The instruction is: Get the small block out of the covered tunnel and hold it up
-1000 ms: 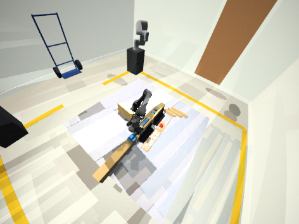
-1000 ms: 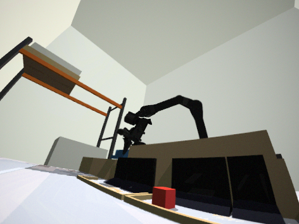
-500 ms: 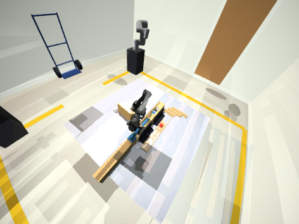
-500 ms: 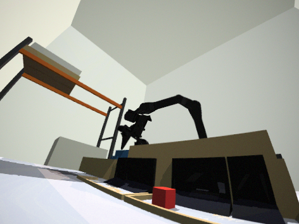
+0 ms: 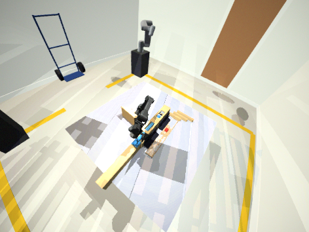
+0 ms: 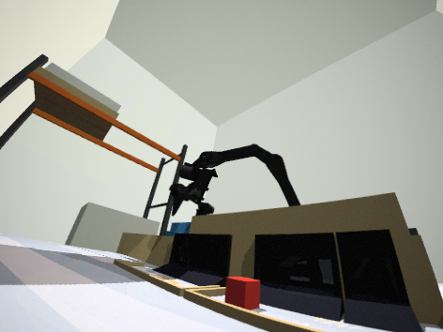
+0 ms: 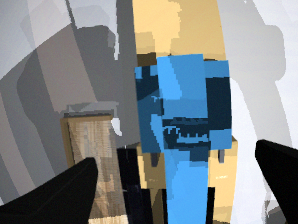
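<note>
Looking down, the top view showed the gripper (image 5: 135, 135) (image 6: 190, 211) (image 7: 180, 159) over the end of the wooden tunnel (image 5: 165, 109) (image 6: 300, 216) (image 7: 223, 175), close to the blue handle (image 5: 137, 141) (image 6: 179, 228) (image 7: 183, 95). A long wooden beam (image 5: 118, 164) (image 7: 182, 25) ran outward from that end. The red block (image 5: 166, 130) (image 6: 242, 293), probably the one to be lifted, sat beside the tunnel within a low-edged wooden frame (image 5: 150, 152) (image 6: 155, 279) (image 7: 65, 145); loose rods (image 5: 183, 116) lay near the far end.

From the exterior view, the red block stood upright on the surface side of the dark openings, outside the tunnel, with the frame's low edge in front of it. The likeliest trouble was a badly placed descent: a finger coming down on that edge, or on the tunnel wall, could have stopped the grasp or knocked the block away.

At the wrist, the fingers were spread wide on either side of the handle, holding nothing. Swinging away before rising clear could have let one finger catch the blue piece and drag it along. The red block was out of this view, so an approach made without re-aiming risked missing it or closing off-centre, letting it slip during the lift.
</note>
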Controlling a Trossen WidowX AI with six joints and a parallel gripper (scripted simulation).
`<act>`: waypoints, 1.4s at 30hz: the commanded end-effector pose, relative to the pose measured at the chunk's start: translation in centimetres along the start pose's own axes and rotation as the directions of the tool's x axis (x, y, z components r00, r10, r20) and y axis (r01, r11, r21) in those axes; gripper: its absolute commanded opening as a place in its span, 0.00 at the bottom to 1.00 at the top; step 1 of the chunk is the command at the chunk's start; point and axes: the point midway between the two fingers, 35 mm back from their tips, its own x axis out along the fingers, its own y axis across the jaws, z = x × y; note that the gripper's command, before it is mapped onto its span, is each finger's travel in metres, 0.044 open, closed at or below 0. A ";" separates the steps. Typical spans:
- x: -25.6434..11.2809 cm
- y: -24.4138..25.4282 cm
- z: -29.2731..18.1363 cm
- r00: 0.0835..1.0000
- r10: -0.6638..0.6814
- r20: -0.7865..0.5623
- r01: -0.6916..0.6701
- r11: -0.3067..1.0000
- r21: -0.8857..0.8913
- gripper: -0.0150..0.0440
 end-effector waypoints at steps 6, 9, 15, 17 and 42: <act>1.0 0.0 0.1 1.000 0.005 -0.005 -0.005 1.000 -0.007 1.00; 1.5 0.0 0.0 1.000 0.005 -0.006 -0.005 1.000 -0.007 1.00; 2.4 -0.2 -0.2 1.000 0.005 -0.006 -0.005 1.000 -0.007 1.00; 2.8 -0.2 -0.3 1.000 0.006 -0.006 -0.006 1.000 -0.007 1.00; 3.3 -0.4 -0.3 1.000 0.000 -0.005 0.000 1.000 -0.011 0.62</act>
